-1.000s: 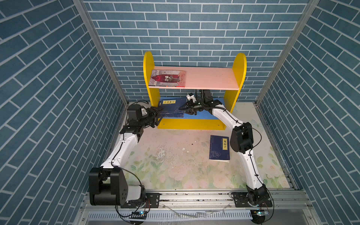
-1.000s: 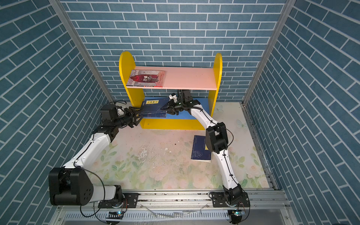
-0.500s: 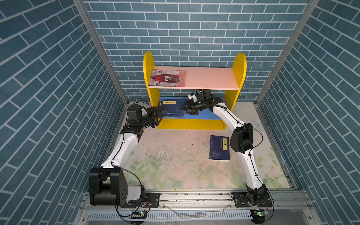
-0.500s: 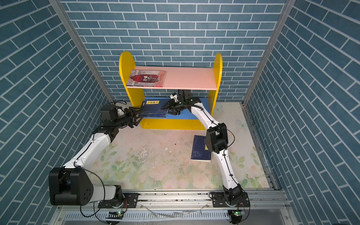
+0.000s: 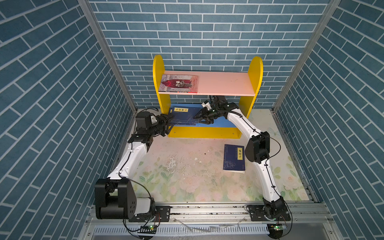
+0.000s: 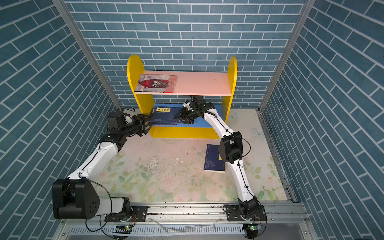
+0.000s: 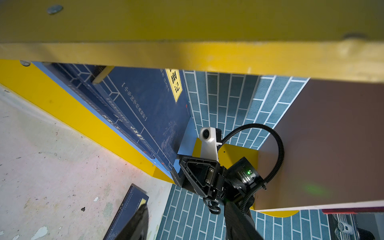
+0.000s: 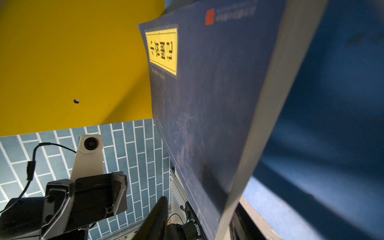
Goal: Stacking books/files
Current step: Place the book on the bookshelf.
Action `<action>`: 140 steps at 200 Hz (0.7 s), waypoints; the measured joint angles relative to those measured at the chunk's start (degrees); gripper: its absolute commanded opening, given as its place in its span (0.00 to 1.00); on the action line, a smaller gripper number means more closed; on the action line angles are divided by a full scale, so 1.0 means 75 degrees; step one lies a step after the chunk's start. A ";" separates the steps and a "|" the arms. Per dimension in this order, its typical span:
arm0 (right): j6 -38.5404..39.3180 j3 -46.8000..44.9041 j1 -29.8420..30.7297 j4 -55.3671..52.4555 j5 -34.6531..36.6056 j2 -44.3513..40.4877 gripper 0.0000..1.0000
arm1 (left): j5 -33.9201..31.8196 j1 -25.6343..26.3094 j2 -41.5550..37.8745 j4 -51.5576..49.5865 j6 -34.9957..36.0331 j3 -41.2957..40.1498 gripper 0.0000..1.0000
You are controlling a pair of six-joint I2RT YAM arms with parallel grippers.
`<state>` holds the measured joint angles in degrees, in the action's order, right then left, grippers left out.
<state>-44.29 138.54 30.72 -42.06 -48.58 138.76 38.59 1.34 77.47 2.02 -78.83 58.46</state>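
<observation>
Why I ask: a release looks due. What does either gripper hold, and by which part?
Nothing, apparently. The right gripper straddles the navy stack at one end, a finger clear of it; the left gripper stands open at the other.

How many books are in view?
5: red book on the top shelf; navy book on the table; seemingly three in the stack on the lower shelf, some possibly hidden.

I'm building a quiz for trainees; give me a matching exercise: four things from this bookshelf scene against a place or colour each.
Things: 1 red illustrated book; 2 lone navy book; 3 navy book stack; 4 bookshelf side panel.
Matches: A lower blue shelf; B yellow; C flowered mat; D top pink shelf.
Pairs: 1-D, 2-C, 3-A, 4-B.
</observation>
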 measured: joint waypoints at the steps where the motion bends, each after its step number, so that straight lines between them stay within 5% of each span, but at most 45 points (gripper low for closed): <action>1: 0.0006 0.0000 0.0000 -0.0003 0.0006 0.0000 0.48 | 0.0000 0.0000 0.0000 0.0000 0.0000 0.0000 0.61; 140: 0.0347 0.0478 -0.0090 -0.0391 0.0679 0.0079 0.48 | -0.0003 0.0000 0.0000 0.0047 -0.0003 -0.0035 0.61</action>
<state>-41.69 142.12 30.04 -44.99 -43.48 139.35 38.57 1.34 77.47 2.37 -78.85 58.19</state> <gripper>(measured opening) 0.481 0.610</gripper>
